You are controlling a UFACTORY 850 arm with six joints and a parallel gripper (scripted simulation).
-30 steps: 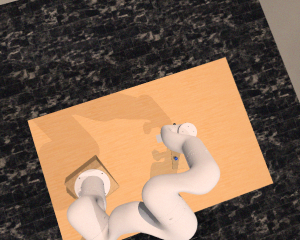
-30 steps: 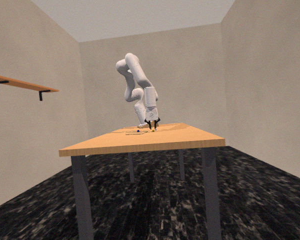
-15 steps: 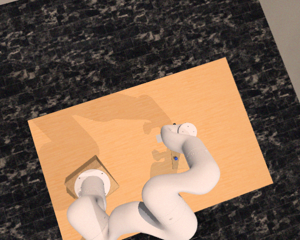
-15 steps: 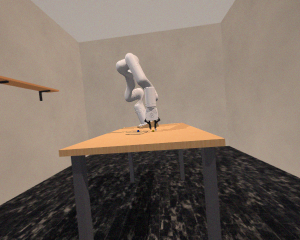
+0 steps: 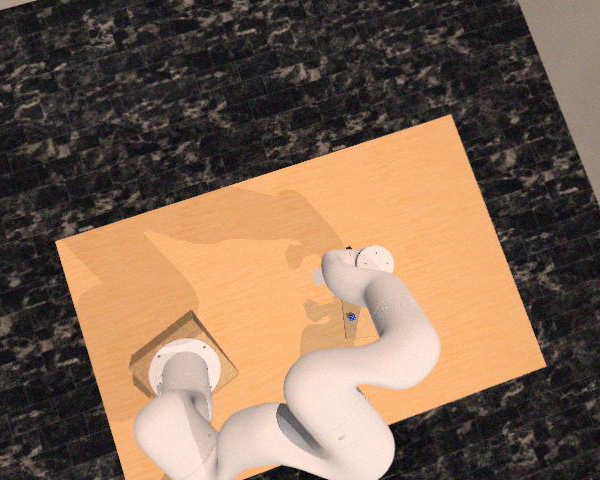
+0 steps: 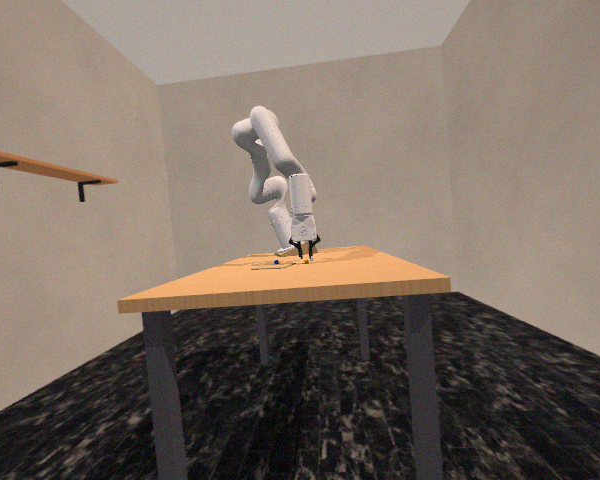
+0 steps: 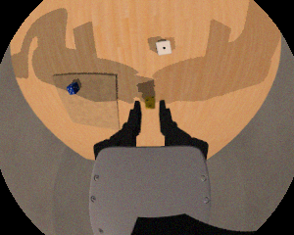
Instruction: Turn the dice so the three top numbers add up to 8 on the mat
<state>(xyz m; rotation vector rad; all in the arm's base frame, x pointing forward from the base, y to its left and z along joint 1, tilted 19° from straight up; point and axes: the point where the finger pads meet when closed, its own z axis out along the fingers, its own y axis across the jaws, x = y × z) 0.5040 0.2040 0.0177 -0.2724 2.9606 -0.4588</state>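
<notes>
We are holding our jaws partly closed around nothing, tips hovering at the yellow die, probably lining up a grasp to carry it onto the mat. The blue die is lying on the mat; the white die is sitting off it on the surface.

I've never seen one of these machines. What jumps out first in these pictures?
A big white arm snakes across an orange wooden table in a bare room with a dark stone floor. Its black gripper points straight down at a tiny yellow die. A blue die sits on a thin tan mat, and a white die lies off it.
</notes>
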